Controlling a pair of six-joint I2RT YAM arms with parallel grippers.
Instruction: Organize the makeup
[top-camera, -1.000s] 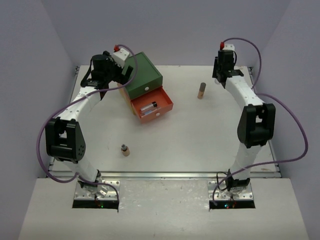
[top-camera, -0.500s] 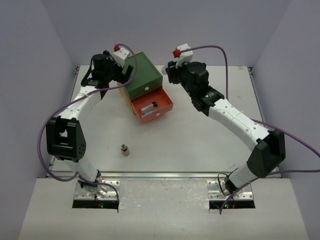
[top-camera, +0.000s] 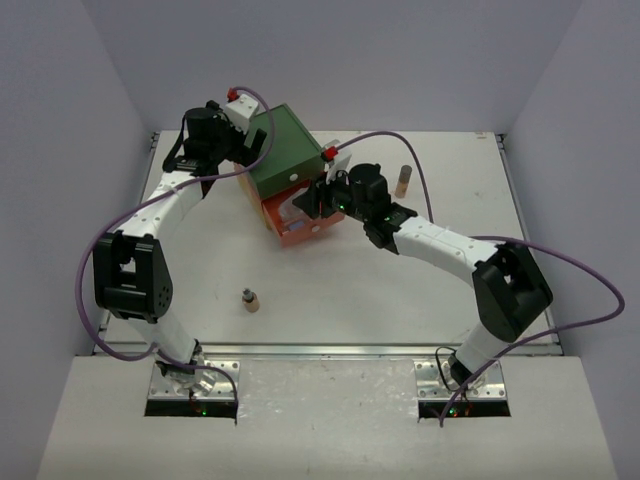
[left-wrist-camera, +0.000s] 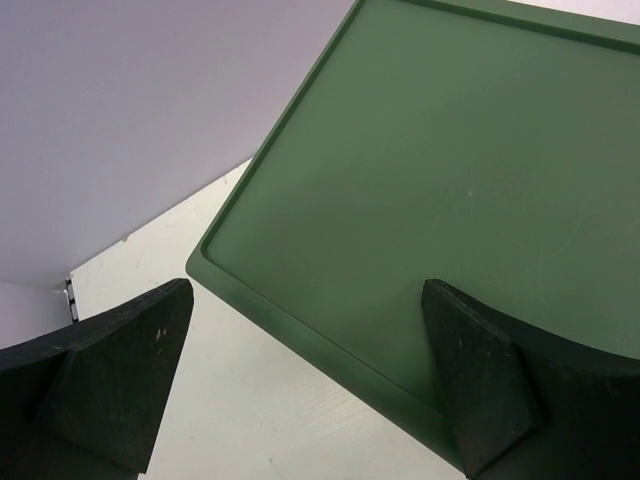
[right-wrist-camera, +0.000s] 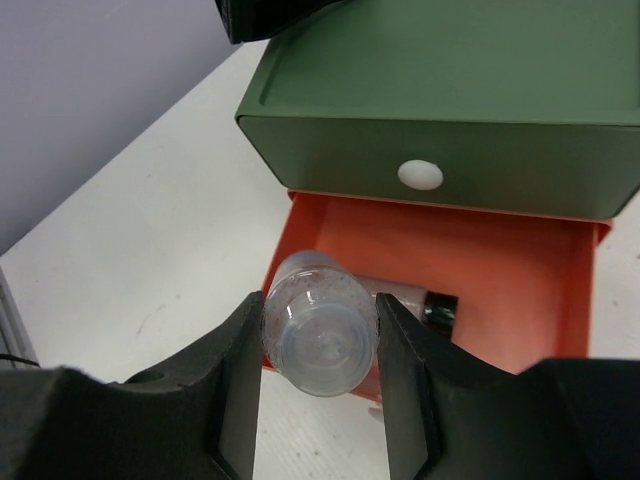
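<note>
Orange drawer (right-wrist-camera: 480, 250) holding dark-capped bottle (right-wrist-camera: 415, 298), right pincer (right-wrist-camera: 320, 390) clamping clear bottle (right-wrist-camera: 318, 330) above it, left pincer (left-wrist-camera: 305, 340) wide open

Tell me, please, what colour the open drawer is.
Orange; the drawer shows best in the right wrist view.

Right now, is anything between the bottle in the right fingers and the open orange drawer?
Nothing visible blocks it. The right fingers hold the clear bottle just above the orange drawer, which is pulled out. One dark-capped bottle lies inside, with bare drawer floor beside it.
</note>
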